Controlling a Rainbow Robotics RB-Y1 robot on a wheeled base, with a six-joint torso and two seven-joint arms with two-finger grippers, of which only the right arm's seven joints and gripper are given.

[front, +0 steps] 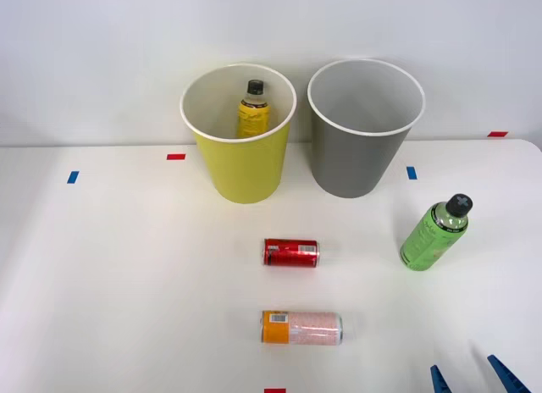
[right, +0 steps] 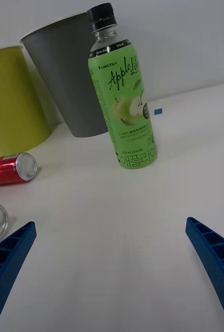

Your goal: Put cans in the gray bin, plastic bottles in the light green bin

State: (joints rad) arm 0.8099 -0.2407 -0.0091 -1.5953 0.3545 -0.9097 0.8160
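Two bins stand side by side at the far side of the white worktop (front: 127, 266): the light green bin (front: 241, 168) on the left and the gray bin (front: 360, 160) on the right, close together but apparently not touching. A yellow bottle (front: 252, 112) with a black cap stands upright inside the light green bin; the gray bin's white inside looks bare, though its floor is out of sight.

The green bottle (front: 434, 234) stands upright on the worktop, near and to the right of the gray bin. The red can (front: 290, 252) lies on its side near the middle of the worktop, well left of the green bottle. The longer can (front: 301, 327) — orange end to the left, speckled pink body — lies on its side nearer still, directly in front of the red one and apart from it.

The right claw (front: 474, 383) sits at the near right edge, its blue ribbed fingers (right: 8, 259) spread wide and holding nothing. In the wrist view the green bottle stands between the two fingers — farther off, untouched.

Small blue and red tape marks dot the worktop.
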